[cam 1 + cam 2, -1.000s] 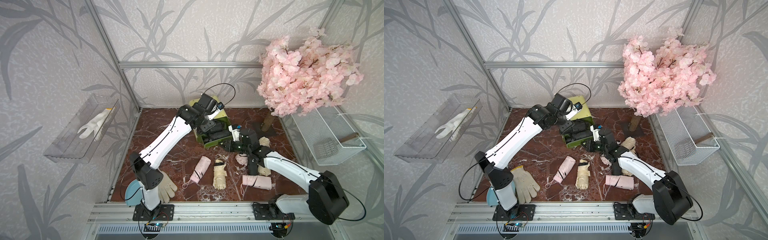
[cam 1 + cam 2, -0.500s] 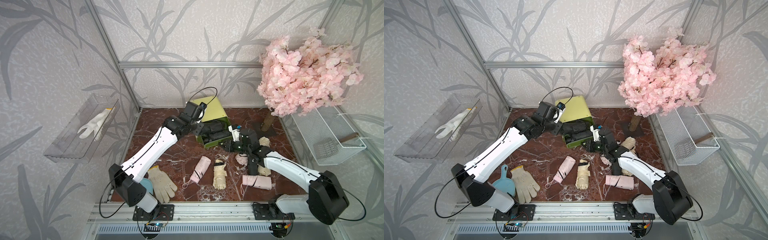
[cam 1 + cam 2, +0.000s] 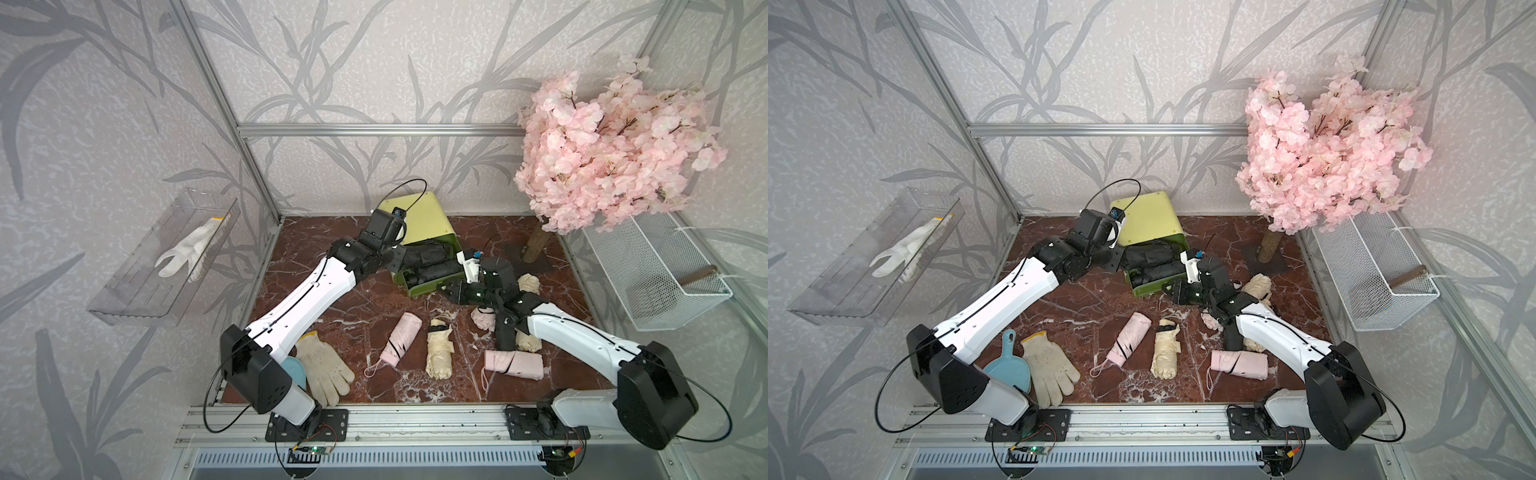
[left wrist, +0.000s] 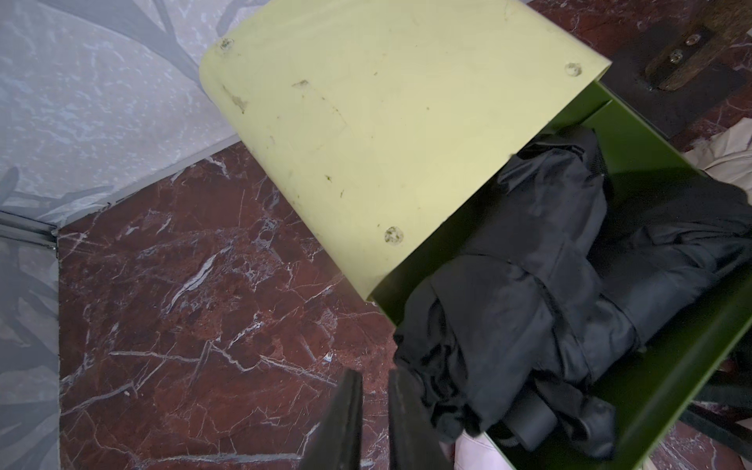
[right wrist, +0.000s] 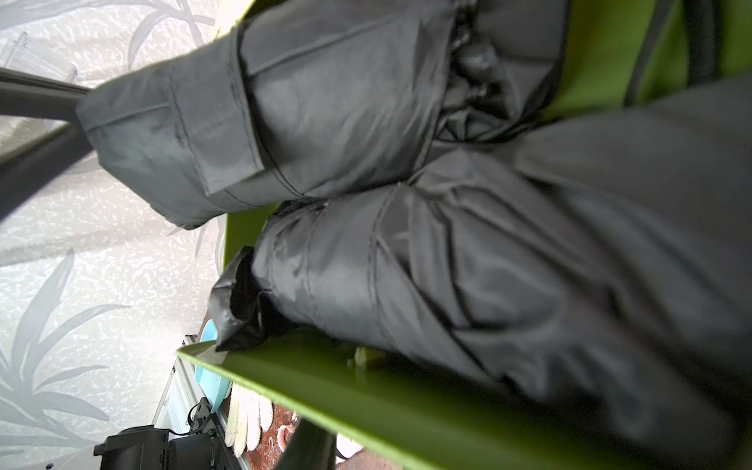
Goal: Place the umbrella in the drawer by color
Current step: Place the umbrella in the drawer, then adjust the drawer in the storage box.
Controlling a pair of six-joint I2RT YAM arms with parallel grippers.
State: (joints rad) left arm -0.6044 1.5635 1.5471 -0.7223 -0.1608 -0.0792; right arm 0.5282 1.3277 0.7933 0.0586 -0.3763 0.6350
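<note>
Marble tabletop (image 3: 311, 232): black umbrellas (image 3: 428, 262) are seen in the open drawer (image 3: 417, 289) at twelve o'clock. The left gripper (image 4: 374, 374) is slightly open and empty at its nine o'clock, and the right gripper (image 3: 451, 289) is closed at its front.

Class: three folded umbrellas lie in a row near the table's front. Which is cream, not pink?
The middle umbrella: cream, with a black band. The glove-side umbrella and right-arm-side umbrella are pink.

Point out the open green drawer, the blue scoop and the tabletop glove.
open green drawer (image 3: 1148, 289): in a top view, front wall.
blue scoop (image 3: 1011, 372): in a top view, pan.
tabletop glove (image 3: 1048, 365): in a top view, palm.
</note>
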